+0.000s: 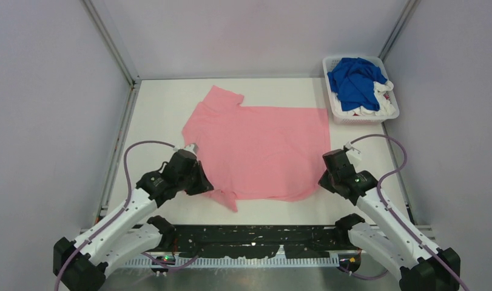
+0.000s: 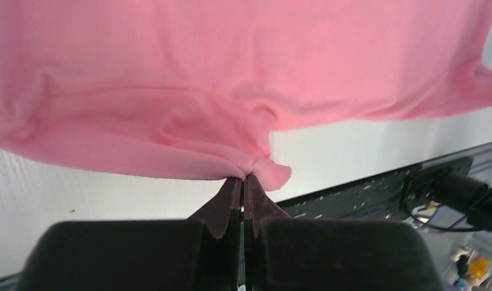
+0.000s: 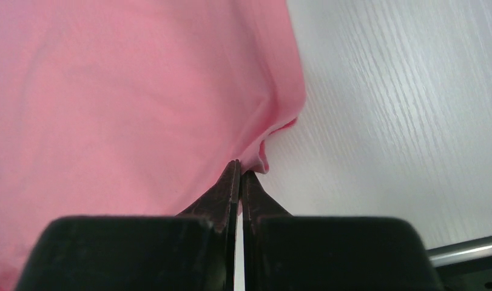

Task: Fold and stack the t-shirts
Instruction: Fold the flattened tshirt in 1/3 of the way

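A light pink t-shirt (image 1: pixel 261 148) lies spread across the middle of the white table, one sleeve pointing to the far left. My left gripper (image 1: pixel 205 185) is shut on the shirt's near-left part; in the left wrist view its dark fingertips (image 2: pixel 231 191) pinch a bunched fold of pink cloth (image 2: pixel 255 167). My right gripper (image 1: pixel 324 177) is shut on the shirt's near-right corner, and the right wrist view shows the pink cloth (image 3: pixel 255 159) caught between the fingertips (image 3: pixel 228 182). A royal blue t-shirt (image 1: pixel 355 79) lies on top of white ones (image 1: pixel 383 106) in the basket.
A white slatted plastic basket (image 1: pixel 336 112) stands at the far right corner of the table. Grey walls with metal corner posts (image 1: pixel 113 45) close in the back and sides. A black strip (image 1: pixel 261 233) runs along the table's near edge between the arm bases.
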{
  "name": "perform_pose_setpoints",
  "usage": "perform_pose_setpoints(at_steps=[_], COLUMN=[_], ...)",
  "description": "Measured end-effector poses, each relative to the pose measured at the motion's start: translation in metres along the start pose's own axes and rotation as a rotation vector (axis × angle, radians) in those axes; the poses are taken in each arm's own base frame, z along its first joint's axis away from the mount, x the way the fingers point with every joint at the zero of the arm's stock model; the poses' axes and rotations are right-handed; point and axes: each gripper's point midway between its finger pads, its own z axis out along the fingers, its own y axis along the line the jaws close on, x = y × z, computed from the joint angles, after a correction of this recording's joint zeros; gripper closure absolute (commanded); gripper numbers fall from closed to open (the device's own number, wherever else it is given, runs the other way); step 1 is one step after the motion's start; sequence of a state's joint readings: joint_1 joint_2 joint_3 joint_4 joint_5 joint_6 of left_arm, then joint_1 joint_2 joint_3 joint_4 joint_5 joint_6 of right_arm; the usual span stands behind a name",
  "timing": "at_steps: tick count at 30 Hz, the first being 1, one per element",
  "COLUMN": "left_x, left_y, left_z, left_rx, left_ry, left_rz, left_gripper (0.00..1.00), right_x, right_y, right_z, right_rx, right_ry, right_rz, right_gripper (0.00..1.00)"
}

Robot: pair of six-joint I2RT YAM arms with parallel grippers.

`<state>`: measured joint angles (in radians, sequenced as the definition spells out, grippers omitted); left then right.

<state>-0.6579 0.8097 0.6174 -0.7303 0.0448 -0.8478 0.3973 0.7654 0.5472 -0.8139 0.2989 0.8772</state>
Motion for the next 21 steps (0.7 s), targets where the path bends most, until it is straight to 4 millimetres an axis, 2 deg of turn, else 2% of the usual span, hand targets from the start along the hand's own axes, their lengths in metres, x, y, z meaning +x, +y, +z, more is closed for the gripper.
perform_pose_setpoints(at_steps=[6,10,15,21], left_x=[-0.061,-0.100,-0.132,-0.160], left_y=[-0.014,-0.020,-0.017,-0.018], left_z=[0.003,0.000,-0.003,-0.007], left_rx=[0.022,0.027,0.013,0.009], left_ry=[-0.117,-0.190,-0.250,-0.300], left_rz=[-0.053,-0.073,-0.091,-0.073], left_gripper=[1.00,1.00,1.00,1.00], right_x=[-0.031,-0.052,-0.072,-0.090], right_y=[0.021,0.022,0.019,0.022], right_z=[-0.001,0.003,0.008,0.013], right_rx=[-0.031,-0.013,-0.001,-0.005], right_ry=[-0.075,-0.108,-0.127,-0.134], right_rz=[-0.005,0.019,0.048,0.061], right_gripper=[0.94,0.94,0.94,0.94])
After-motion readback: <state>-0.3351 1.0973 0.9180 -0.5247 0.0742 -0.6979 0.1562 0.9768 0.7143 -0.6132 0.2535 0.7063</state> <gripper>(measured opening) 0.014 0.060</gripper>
